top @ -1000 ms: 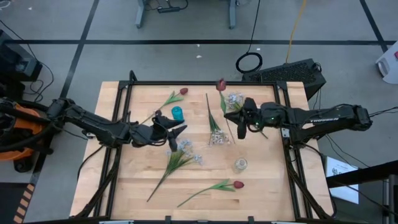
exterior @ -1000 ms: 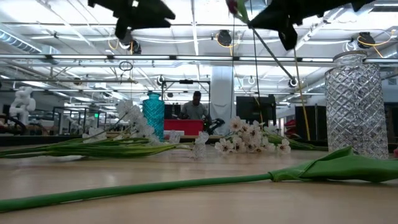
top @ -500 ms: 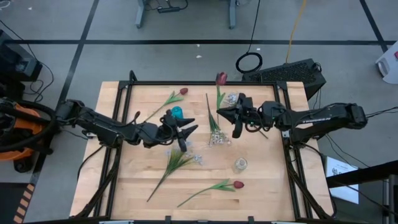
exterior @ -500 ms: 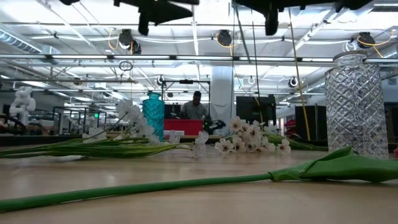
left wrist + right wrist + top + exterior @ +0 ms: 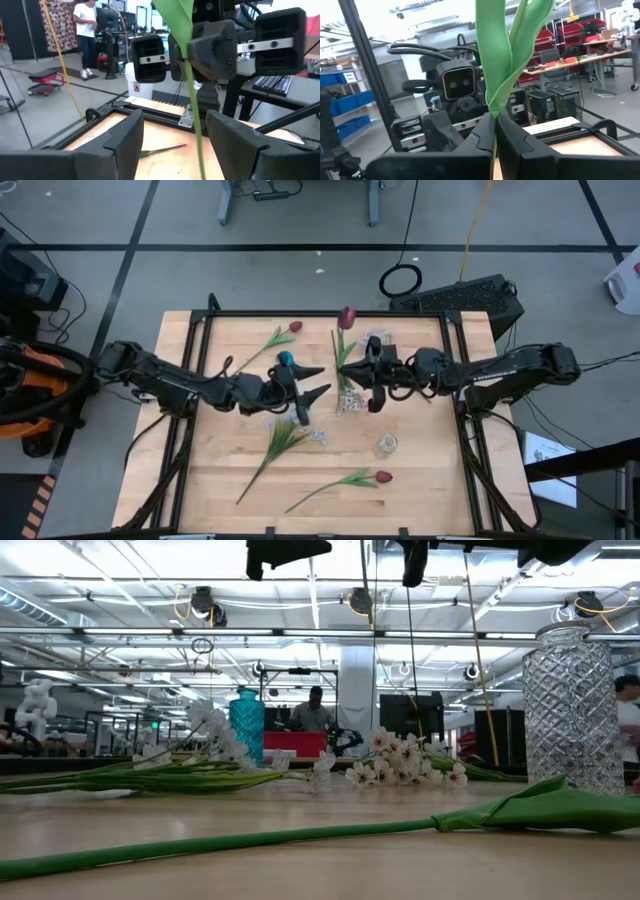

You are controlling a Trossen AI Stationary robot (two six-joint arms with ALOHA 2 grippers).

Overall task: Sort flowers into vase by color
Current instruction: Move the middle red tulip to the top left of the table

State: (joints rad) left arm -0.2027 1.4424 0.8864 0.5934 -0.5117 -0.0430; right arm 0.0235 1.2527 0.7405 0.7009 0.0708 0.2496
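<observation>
**Red tulip held aloft between the two hands, mid-surface**

The step in hand looks like a handover, or a re-grip, of one red flower. The right hand point(image 5: 372, 373) is closed on the green stem of a dark red tulip point(image 5: 346, 317), gripping it where the leaves wrap the stem; in the right wrist view the fingers point(image 5: 470, 145) pinch together with the leaf rising straight out of them. The bud stands off toward 12 o'clock from that hand, above the back part of the wooden surface point(image 5: 220, 470).

The left hand point(image 5: 312, 380) faces it from 9 o'clock, just beside it and clear of the surface. Its fingers point(image 5: 125, 137) are spread well apart, and in the left wrist view the tulip's stem hangs in the gap between them without either pad visibly touching. It holds nothing.

The teal vase point(image 5: 285, 360) sits just behind the left hand, at about 11 o'clock from it; the clear cut-glass vase point(image 5: 386, 444) stands toward 5 o'clock from the right hand. Five flowers lie on the surface: a second red tulip point(image 5: 294, 327) near the back, a third red tulip point(image 5: 382, 477) near the front edge, and three white blossom sprays, one of them below the left hand.

The next move probably calls for the left hand to close on the stem squarely before the right lets go, then carry the bud to whichever vase takes red. The stem is thin and may slip or swing.
</observation>
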